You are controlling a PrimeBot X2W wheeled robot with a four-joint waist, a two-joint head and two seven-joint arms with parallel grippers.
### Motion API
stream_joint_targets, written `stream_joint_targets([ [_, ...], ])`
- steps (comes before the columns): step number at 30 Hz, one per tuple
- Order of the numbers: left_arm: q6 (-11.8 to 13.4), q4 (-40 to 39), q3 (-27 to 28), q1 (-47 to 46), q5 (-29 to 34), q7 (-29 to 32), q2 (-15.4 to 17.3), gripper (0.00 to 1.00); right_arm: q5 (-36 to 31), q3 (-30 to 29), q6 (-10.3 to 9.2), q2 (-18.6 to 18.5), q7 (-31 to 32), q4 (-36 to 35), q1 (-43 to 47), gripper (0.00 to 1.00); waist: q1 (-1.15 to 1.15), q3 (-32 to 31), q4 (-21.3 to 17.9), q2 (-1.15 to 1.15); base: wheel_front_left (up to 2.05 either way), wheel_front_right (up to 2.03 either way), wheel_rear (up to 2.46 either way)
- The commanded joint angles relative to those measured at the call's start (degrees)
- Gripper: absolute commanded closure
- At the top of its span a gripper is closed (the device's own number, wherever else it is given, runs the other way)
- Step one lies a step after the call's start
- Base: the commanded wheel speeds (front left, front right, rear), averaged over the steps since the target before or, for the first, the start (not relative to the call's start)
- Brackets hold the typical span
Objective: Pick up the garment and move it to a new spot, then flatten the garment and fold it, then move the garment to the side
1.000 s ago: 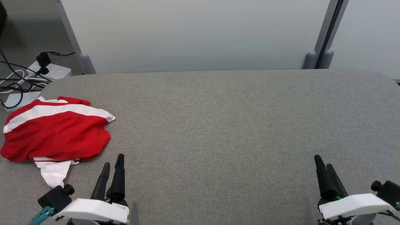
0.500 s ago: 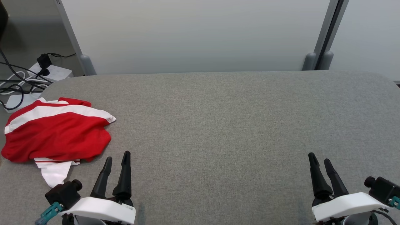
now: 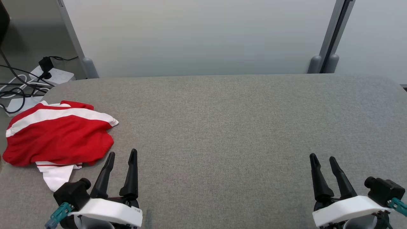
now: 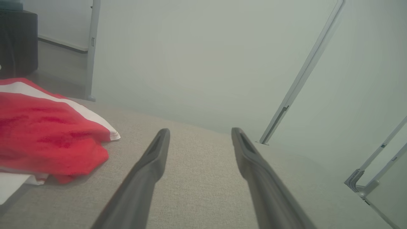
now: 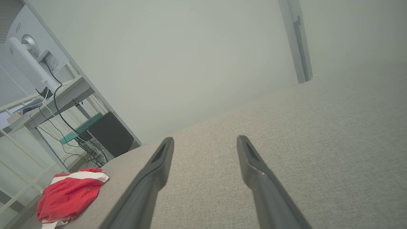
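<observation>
The garment [image 3: 58, 136], red with white bands, lies crumpled on the left side of the grey cloth-topped bench [image 3: 222, 127], reaching close to its left edge; a white piece pokes out from under the heap on the near side. The left jaws stand at the near left of the bench, just right of the garment and nearer than it, not touching it. Their two long dark fingers [image 3: 130, 178] are spread wide, point toward the far side and hold nothing. In the left wrist view those fingers [image 4: 149, 171] stand apart above bare grey cloth, with the red heap off to their left and nothing between them. The right jaws are at the near right of the bench, well apart from the garment. Their fingers [image 3: 319, 178] are likewise parted wide and empty. In the right wrist view they [image 5: 152, 178] frame plain bench surface, and the garment shows small at the far left end. Behind the bench rises a pale wall panel [image 3: 197, 35] with a grey post [image 3: 330, 35] toward the right. On the floor beyond the far left corner sits a white power strip [image 3: 57, 74] with black cables [image 3: 12, 92] trailing from it, and a monitor [image 5: 19, 47], seen from behind, stands on a desk past the garment.
</observation>
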Motion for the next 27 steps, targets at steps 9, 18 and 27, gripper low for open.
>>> stream_joint_targets([
  [9, 0.77, -2.46, 0.75, -4.0, 7.25, -2.12, 0.78, 0.0, -7.14, 2.0, 0.38, -0.64, -2.46, -2.72, -2.87, 0.0, 0.0, -0.23, -0.1, 0.0, 0.0, 0.0, 0.0],
  [18, 0.7, -2.86, 0.25, -4.51, 14.66, -3.8, 0.85, 0.0, -13.98, 2.4, 0.4, -0.74, -4.14, -3.87, -3.32, 0.0, 0.0, -0.41, -0.06, 0.0, 0.0, 0.0, 0.0],
  [27, 1.11, -3.31, -0.41, -4.7, 20.77, -5.32, 0.91, 0.0, -20.09, 3.22, 0.42, -0.82, -5.65, -4.59, -3.33, 0.0, 0.0, -1.11, -0.18, 0.0, 0.0, 0.0, 0.0],
])
